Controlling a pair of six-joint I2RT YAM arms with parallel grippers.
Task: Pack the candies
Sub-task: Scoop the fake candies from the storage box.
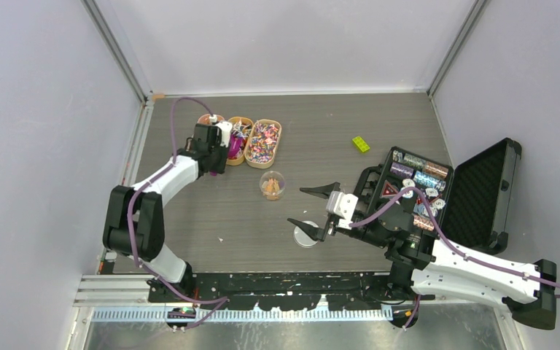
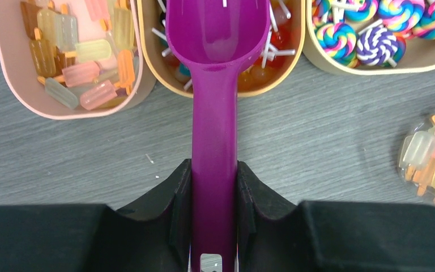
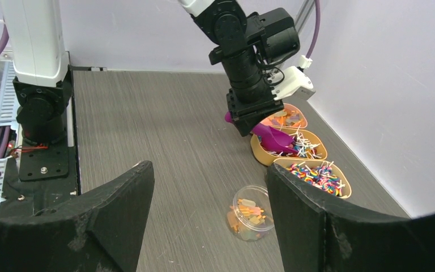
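Left wrist view: the glossy purple plastic scoop (image 2: 215, 113) is being clamped by its handle between the matte black fingers (image 2: 175, 209) of the left gripper (image 2: 214, 192), its bowl tip being cut off by the top edge over the middle oval tray (image 2: 272, 88), where white-sticked candies (image 2: 255, 73) are being partly hidden beneath it. Translucent ice-pop candies in the pink tray (image 2: 11, 85) and swirl-patterned ones in the third tray (image 2: 374, 68) are being cropped too, and the clear round cup (image 2: 430, 158) of more candies is being clipped at the right edge. The right gripper (image 3: 209, 170) is being held wide and empty near that cup.
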